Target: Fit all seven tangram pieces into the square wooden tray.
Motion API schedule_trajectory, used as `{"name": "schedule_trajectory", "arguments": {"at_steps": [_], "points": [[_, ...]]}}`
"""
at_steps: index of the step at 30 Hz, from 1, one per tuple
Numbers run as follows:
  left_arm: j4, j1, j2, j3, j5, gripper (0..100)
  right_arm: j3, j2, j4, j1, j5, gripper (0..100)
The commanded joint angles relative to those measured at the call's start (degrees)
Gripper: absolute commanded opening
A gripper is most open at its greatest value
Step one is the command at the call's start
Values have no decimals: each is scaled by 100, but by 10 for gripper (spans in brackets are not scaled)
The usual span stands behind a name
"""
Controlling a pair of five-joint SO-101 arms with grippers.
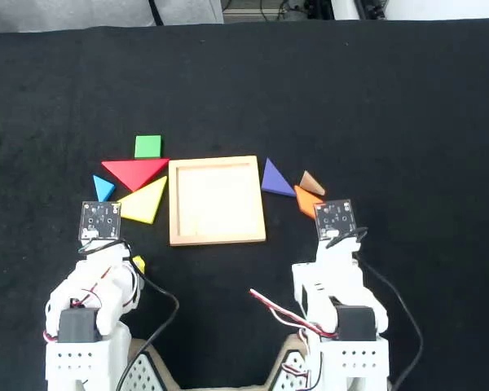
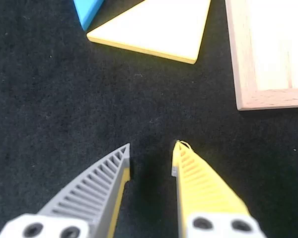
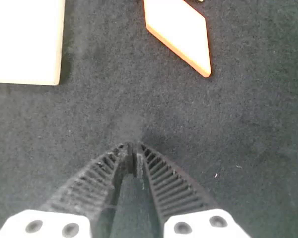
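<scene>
My left gripper hangs over the black cloth, fingers parted, nothing between them. Just ahead lies the large yellow wooden triangle, with the small blue triangle by its corner and a corner of the square wooden tray beside it. My right gripper is pinched closed on nothing, low over the cloth, with the orange parallelogram ahead.

From above, all seven pieces lie outside the tray. The large red triangle and green square are on my left. The purple triangle and small brown triangle are on my right.
</scene>
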Motion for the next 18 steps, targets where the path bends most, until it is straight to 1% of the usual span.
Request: {"name": "schedule_trajectory", "arguments": {"at_steps": [1, 14, 18], "points": [[9, 66, -26, 110, -18, 149, -13, -479, 35, 62, 35, 12], [9, 66, -26, 110, -18, 150, -13, -479, 35, 62, 35, 12], [9, 66, -26, 110, -9, 149, -13, -479, 26, -220, 35, 12]]}}
